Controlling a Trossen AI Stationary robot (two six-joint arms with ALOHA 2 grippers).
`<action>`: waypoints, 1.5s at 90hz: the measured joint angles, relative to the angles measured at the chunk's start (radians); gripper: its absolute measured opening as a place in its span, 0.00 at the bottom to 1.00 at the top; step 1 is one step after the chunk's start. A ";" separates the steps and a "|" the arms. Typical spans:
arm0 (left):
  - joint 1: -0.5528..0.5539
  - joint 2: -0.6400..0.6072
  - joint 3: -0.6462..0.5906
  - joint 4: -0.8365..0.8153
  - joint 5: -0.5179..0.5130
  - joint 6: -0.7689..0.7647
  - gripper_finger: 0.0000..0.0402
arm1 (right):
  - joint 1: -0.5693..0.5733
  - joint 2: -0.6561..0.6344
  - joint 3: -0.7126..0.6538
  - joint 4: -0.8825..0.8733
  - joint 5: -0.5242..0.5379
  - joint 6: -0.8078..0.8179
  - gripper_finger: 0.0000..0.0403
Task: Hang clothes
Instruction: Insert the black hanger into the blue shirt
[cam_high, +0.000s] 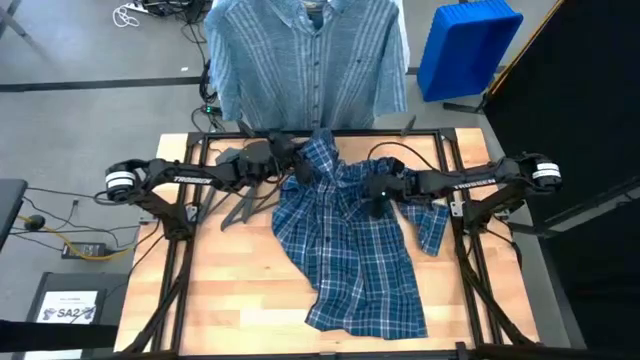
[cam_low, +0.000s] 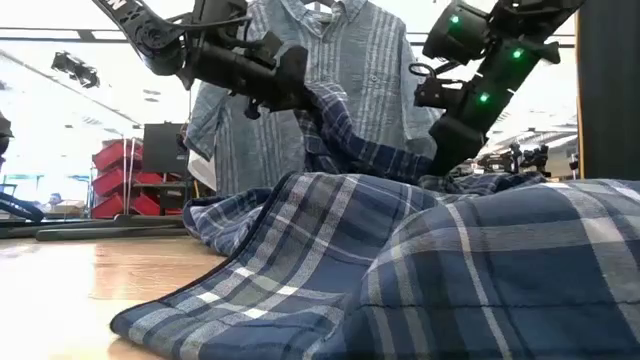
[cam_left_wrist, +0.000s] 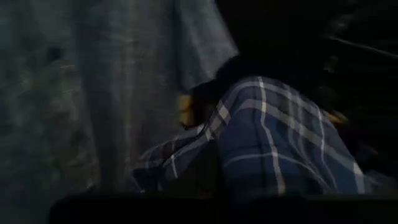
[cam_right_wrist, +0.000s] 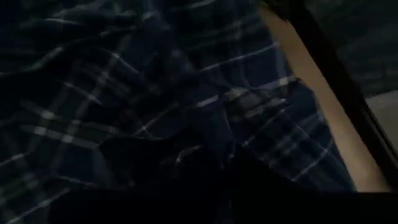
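Plaid shirt (cam_high: 350, 245): spread over table (cam_high: 240, 300), centre frame. Left gripper (cam_high: 292, 166): I see it clamped on the shirt's collar, upper centre. Right gripper (cam_high: 378, 195): down on the fabric; grip, I cannot tell. Striped shirt (cam_high: 305, 60): hanging, top centre.

High view: even, bright overhead light; wooden table (cam_high: 230, 300) evenly lit, soft shadows only close under the arms. Black panel at the right edge reads near-featureless

Low view: strong backlight from the bright room behind; ceiling and far wall nearly blown out, arms almost silhouetted. Green indicator lights (cam_low: 484, 98) glow on one arm. Plaid shirt (cam_low: 480, 270) nearest the lens is soft, out of focus

Both wrist views: very dim, underexposed, blurred; plaid pattern barely legible, lower edges black
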 joint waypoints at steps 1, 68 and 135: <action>-0.001 0.000 0.000 -0.002 0.003 0.001 0.04 | -0.003 0.000 0.000 0.000 -0.003 -0.001 0.00; -0.012 -0.241 0.001 -0.616 -0.095 -0.003 0.49 | -0.031 -0.109 0.000 -0.051 -0.025 -0.053 0.00; 0.226 -0.291 0.001 -1.316 -0.301 -0.545 0.49 | -0.080 -0.120 0.000 -0.036 -0.107 -0.089 0.00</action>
